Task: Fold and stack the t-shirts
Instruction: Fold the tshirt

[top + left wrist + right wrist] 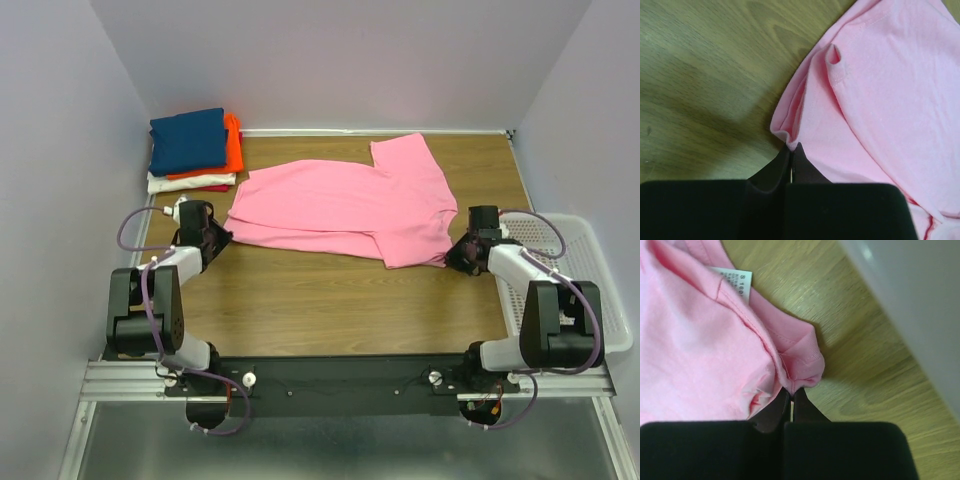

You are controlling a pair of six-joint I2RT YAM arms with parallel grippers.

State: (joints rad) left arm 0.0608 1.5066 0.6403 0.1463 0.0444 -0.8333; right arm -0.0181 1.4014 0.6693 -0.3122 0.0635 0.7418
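Pale grey walls close in a wooden table (330, 310), and the pink t-shirt (350, 205) lies across its far half, partly folded, with one part reaching toward the back edge. At the table's right edge, beside the right arm, sits a white mesh basket (590, 262). The far left corner holds a folded stack: the navy t-shirt (188, 140) on top, the orange t-shirt (233, 146) under it, then the white t-shirt (190, 182) and a sliver of the red t-shirt (213, 188). The left gripper (791, 150) has its fingers pressed together, pinching the pink shirt's near left corner. The right gripper (791, 392) is likewise clamped on a bunched fold at the near right corner, close to a white care label (735, 280).
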